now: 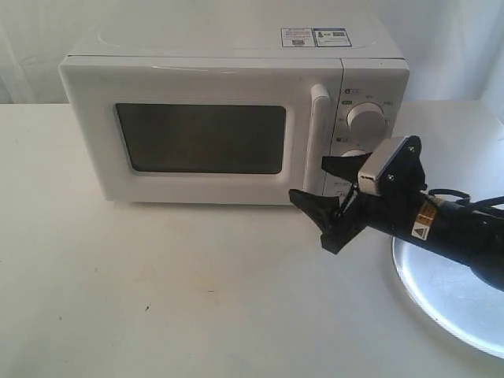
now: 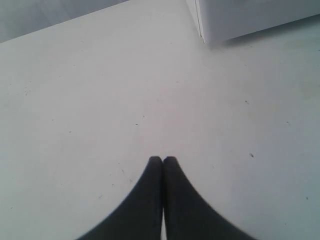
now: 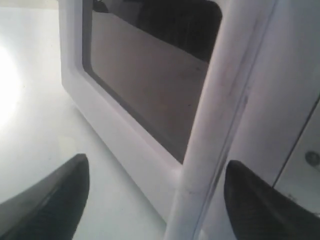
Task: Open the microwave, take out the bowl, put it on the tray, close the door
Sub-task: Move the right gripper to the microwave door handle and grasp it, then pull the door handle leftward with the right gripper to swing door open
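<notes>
The white microwave (image 1: 213, 71) stands at the back of the table with its door (image 1: 201, 138) shut. The vertical bar handle (image 1: 317, 134) runs beside the dark window. My right gripper (image 1: 327, 185) is open, just in front of the handle's lower end. In the right wrist view the handle (image 3: 210, 150) passes between the spread fingers of that gripper (image 3: 155, 192) without touching either. The silver tray (image 1: 453, 295) lies at the right, partly under the right arm. My left gripper (image 2: 162, 160) is shut and empty over bare table. The bowl is hidden.
Two round knobs (image 1: 366, 118) sit on the panel right of the handle. A corner of the microwave (image 2: 210, 25) shows in the left wrist view. The white table (image 1: 157, 291) spreads in front.
</notes>
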Controlling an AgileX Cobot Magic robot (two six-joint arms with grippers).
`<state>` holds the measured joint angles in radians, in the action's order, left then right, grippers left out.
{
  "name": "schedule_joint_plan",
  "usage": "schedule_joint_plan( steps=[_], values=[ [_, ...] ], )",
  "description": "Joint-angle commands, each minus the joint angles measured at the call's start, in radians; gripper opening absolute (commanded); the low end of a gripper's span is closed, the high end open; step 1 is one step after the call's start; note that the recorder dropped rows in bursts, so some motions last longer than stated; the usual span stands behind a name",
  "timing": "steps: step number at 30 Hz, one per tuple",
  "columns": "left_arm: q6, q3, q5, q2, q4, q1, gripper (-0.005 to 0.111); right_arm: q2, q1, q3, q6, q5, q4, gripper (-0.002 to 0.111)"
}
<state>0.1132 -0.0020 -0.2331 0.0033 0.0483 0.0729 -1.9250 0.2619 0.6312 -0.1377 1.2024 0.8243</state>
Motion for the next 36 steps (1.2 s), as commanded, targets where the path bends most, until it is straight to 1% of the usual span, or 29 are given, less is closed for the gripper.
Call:
schedule_joint_plan(
  steps=[1, 4, 5, 7, 8, 9, 13, 16, 22, 28, 36],
  values=[
    [-0.004, 0.002, 0.001, -0.003, -0.004, -0.004, 0.0, -0.001, 0.038, 0.032, 0.003, -0.023, -0.016, 0.064],
    [-0.004, 0.002, 0.001, -0.003, -0.004, -0.004, 0.0, -0.001, 0.067, 0.036, 0.019, -0.046, -0.008, 0.044],
    [-0.004, 0.002, 0.001, -0.003, -0.004, -0.004, 0.0, -0.001, 0.076, 0.036, 0.037, -0.048, 0.019, 0.031],
    [-0.004, 0.002, 0.001, -0.003, -0.004, -0.004, 0.0, -0.001, 0.085, 0.036, 0.066, -0.048, 0.071, 0.015],
    [-0.004, 0.002, 0.001, -0.003, -0.004, -0.004, 0.0, -0.001, 0.09, 0.036, 0.082, -0.048, 0.112, 0.005],
    [-0.004, 0.002, 0.001, -0.003, -0.004, -0.004, 0.0, -0.001, 0.093, 0.036, 0.088, -0.046, 0.143, 0.0],
    [-0.004, 0.002, 0.001, -0.003, -0.004, -0.004, 0.0, -0.001, 0.099, 0.036, 0.091, -0.022, 0.242, 0.0],
    [-0.004, 0.002, 0.001, -0.003, -0.004, -0.004, 0.0, -0.001, 0.099, 0.036, 0.089, 0.019, 0.261, 0.0],
    [-0.004, 0.002, 0.001, -0.003, -0.004, -0.004, 0.0, -0.001, 0.099, 0.005, 0.029, 0.019, 0.282, 0.0],
    [-0.004, 0.002, 0.001, -0.003, -0.004, -0.004, 0.0, 0.04, 0.099, -0.047, -0.004, 0.019, 0.369, 0.0],
    [-0.004, 0.002, 0.001, -0.003, -0.004, -0.004, 0.0, 0.146, 0.099, -0.13, 0.111, 0.019, 0.371, 0.0]
  ],
)
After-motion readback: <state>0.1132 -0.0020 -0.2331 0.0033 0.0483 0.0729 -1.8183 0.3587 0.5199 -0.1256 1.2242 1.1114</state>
